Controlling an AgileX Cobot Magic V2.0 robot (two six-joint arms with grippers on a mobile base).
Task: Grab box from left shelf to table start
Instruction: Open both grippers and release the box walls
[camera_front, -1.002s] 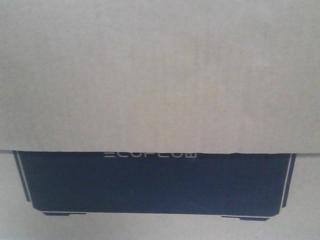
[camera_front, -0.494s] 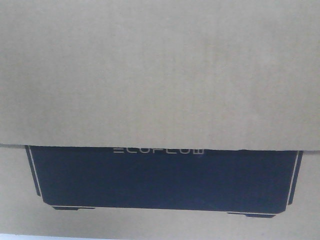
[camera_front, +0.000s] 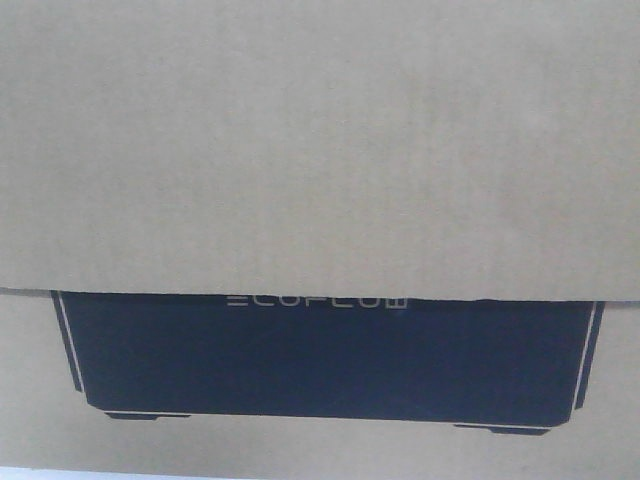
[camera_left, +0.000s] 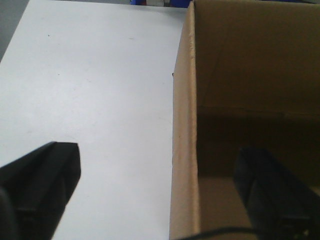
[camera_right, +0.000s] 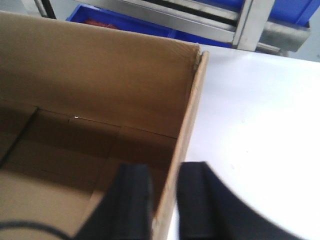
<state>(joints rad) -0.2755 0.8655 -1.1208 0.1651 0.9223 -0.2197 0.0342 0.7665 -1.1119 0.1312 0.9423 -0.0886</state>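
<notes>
Box (camera_front: 320, 150) fills front view; right gripper (camera_right: 165, 200) pinches wall, left gripper (camera_left: 160, 185) wide astride.

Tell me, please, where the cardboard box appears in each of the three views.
Front view: the box fills the whole picture, black ECOFLOW panel low.
Left wrist view: its open inside takes the right half; the left claw straddles its wall.
Right wrist view: its inside takes the left half; the right claw pinches its wall.
Shared landmark: the white table in both wrist views.
</notes>
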